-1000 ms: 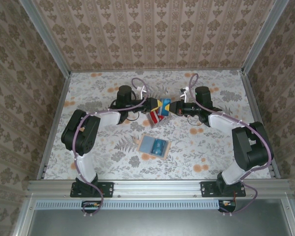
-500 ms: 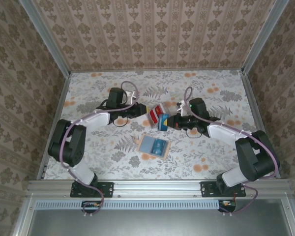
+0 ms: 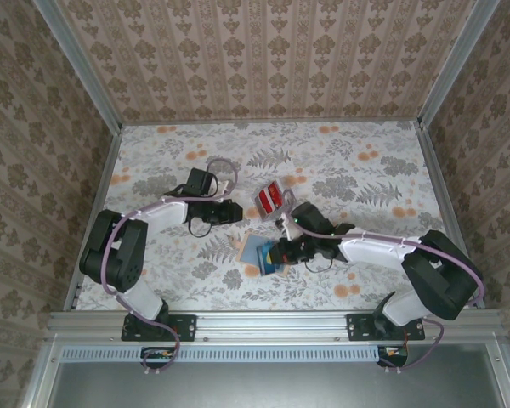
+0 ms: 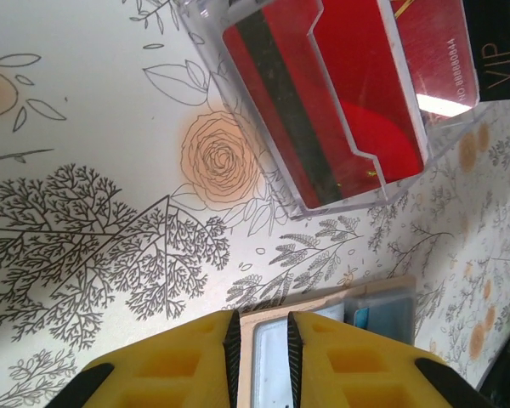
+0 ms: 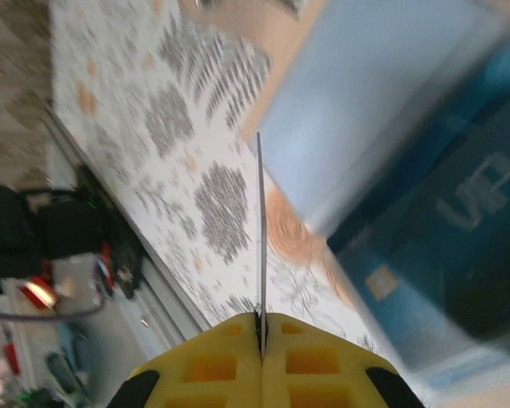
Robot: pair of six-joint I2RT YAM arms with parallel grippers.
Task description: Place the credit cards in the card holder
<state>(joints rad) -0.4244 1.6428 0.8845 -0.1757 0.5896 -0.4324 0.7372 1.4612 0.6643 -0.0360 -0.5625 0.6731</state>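
The table [image 3: 365, 170] is covered in a pale cloth printed with grey ferns, trees and orange roses, and it is closed in on three sides by walls [image 3: 263, 59] papered in a brown damask stripe. An aluminium frame [image 3: 272, 323] runs along the near edge, where both arms are bolted. Near the middle of the cloth the credit cards [image 3: 269, 198] sit as a glossy red stack inside a clear plastic tray [image 4: 231, 85], set at a slant. The card holder [image 3: 253, 252] lies open and flat, closer to the near edge than the tray and apart from it, with a tan rim and a bluish-grey inside. A dark blue card marked VIP [image 5: 459, 221] rests on that inside. The right gripper [image 3: 276, 253] hangs over the holder's right part, its yellow jaws pressed together on a thin card [image 5: 261, 238] seen edge-on, whose colour cannot be told. The left gripper [image 4: 263, 327] is low over the cloth to the left of the tray, its jaws a narrow slit apart with nothing between them.
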